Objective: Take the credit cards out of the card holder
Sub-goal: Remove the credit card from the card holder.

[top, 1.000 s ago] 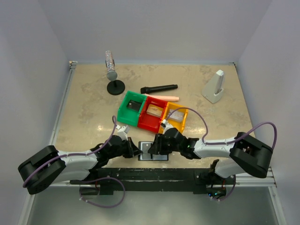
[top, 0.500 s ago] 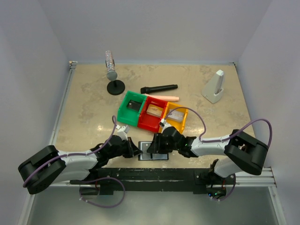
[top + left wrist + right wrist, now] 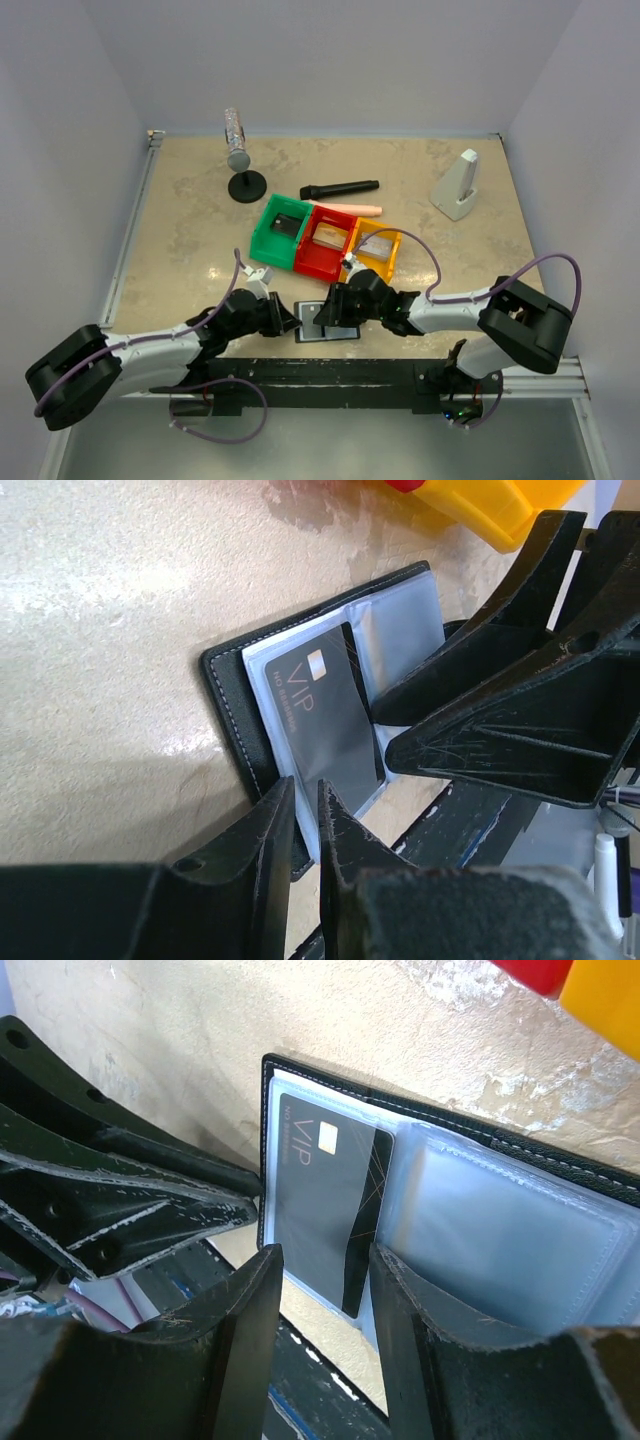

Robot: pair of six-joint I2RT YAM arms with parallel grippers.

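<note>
Card holder (image 3: 232, 695) lies spread open and flat, clear bluish sleeves facing up, with both sets of fingers at it. The left fingers (image 3: 270, 840) stand slightly apart with a slim gap between them. Their tips are at the holder's near black edge, but I cannot tell whether they touch it. The right fingers (image 3: 245, 1320) stand wider apart over the sleeves from the other side. The lower corner of a dark card (image 3: 325, 1180) marked VIP shows in their gap, and they clamp nothing visible. That card sits in the sleeve nearer the left fingers. From above, the holder rests on the tabletop (image 3: 190, 230) at its near edge, between the two arms. It lies just in front of the red bin (image 3: 318, 264), which has a green bin (image 3: 268, 250) and a yellow bin (image 3: 380, 265) on either side.
</note>
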